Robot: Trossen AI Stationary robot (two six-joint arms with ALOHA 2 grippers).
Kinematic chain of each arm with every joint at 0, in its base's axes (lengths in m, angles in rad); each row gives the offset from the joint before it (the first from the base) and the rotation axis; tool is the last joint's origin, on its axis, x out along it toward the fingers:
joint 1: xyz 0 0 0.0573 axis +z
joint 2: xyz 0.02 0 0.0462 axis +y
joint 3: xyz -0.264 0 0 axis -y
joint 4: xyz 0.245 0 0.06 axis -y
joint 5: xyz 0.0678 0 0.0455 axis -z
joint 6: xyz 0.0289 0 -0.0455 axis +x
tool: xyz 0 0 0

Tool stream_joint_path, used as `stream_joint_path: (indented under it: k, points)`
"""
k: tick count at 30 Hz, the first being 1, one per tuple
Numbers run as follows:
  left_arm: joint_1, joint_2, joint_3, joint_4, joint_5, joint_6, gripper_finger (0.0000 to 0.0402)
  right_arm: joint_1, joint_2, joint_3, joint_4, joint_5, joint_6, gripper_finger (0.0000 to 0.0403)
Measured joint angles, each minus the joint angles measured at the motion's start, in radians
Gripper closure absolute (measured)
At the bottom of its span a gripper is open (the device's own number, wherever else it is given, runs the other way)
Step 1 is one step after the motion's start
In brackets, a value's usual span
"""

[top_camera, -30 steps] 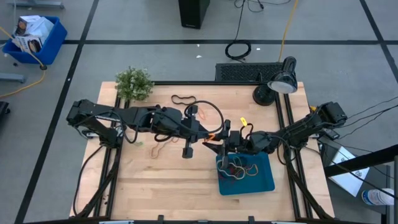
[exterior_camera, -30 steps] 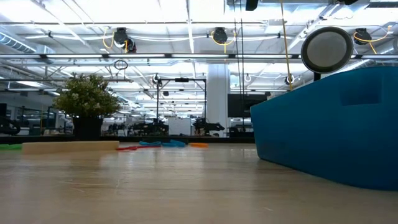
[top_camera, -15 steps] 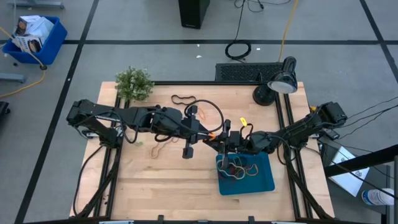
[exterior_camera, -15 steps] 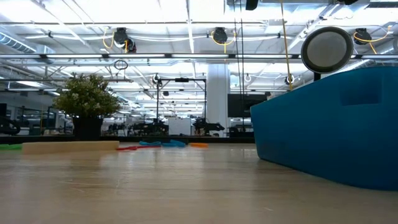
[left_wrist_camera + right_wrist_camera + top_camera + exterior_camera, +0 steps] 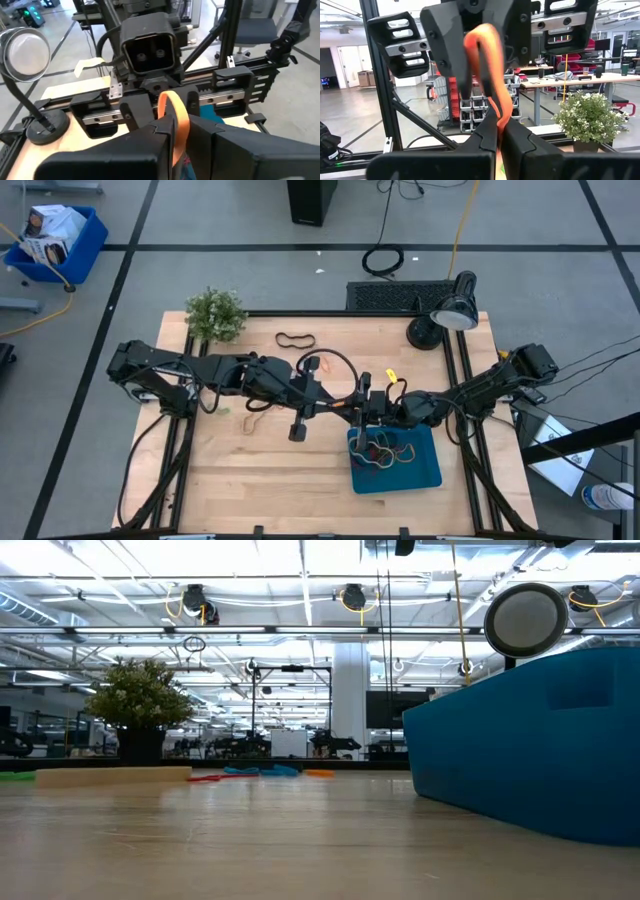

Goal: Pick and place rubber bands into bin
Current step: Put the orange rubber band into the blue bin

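Wooden counter (image 5: 300, 470) at mid-shift: both pincers meet beside the teal bin (image 5: 428, 470), left pincer (image 5: 336, 406) letting go and right pincer (image 5: 352, 412) clamped on one orange band (image 5: 176, 112), a flat bright loop. Wrist views show the right pincer's grip; overhead shows loose bands (image 5: 296, 339) and others piled in the bin.

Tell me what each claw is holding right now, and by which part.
Only the right claw grips an orange rubber band above the table, by one end of its loop; the left claw has released it and holds nothing.
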Motion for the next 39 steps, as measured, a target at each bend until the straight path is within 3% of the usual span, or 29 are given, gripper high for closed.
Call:
stream_joint_path:
  k: [5, 17, 26, 32, 39]
  points:
    - [-0.002, 0.002, 0.000, -0.004, 0.027, 0.000, 0.0341, 0.000, 0.000, 0.000, 0.000, 0.000, 0.000, 0.0401]
    - [-0.001, -0.011, -0.002, -0.055, -0.039, 0.037, 0.0206, 0.005, -0.003, 0.000, -0.011, 0.000, 0.000, 0.0401]
    - [0.005, -0.100, -0.001, -0.234, -0.096, -0.037, 0.0182, 0.024, -0.073, 0.000, -0.151, 0.004, 0.006, 0.0401]
    - [0.005, -0.138, 0.000, -0.367, -0.090, -0.115, 0.0181, 0.048, -0.161, 0.000, -0.561, -0.012, 0.201, 0.0401]
    - [0.003, -0.142, 0.000, -0.448, -0.088, -0.180, 0.0181, 0.088, -0.198, 0.000, -1.004, -0.232, 0.545, 0.0401]
